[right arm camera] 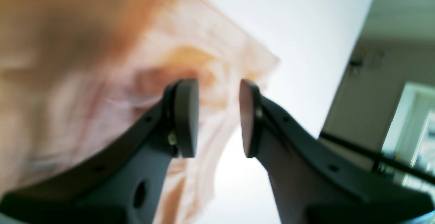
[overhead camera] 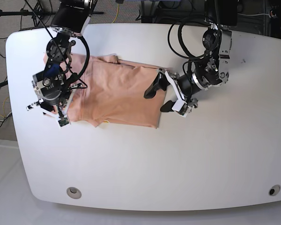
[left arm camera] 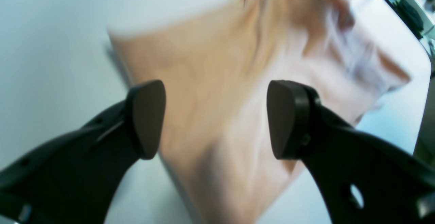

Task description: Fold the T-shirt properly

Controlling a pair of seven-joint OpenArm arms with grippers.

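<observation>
White table (overhead camera: pixel 187 159), rounded corners, seen from above in the base view. The T-shirt (overhead camera: pixel 117 96) lies spread on its upper-left part — peach cloth, wrinkled, roughly rectangular, long side running left to right. A small yellow mark shows at its lower edge; too small to make out.

Left gripper (overhead camera: pixel 158 97) sits at the shirt's right-hand edge in the base view, arm reaching in from the table's upper right. Left wrist view: jaws spread wide, nothing between the pads, the peach cloth (left arm camera: pixel 217 115) blurred below and beyond them, white table on either side. Whether the fingertips touch the cloth cannot be told.

Right gripper (overhead camera: pixel 61 110) hangs over the shirt's opposite end, near the table's left edge. Right wrist view: jaws parted by a moderate gap, no cloth pinched in it — bunched, creased fabric (right arm camera: pixel 102 81) lies behind and to the left of the fingers, bare table to the right. Picture heavily blurred.
</observation>
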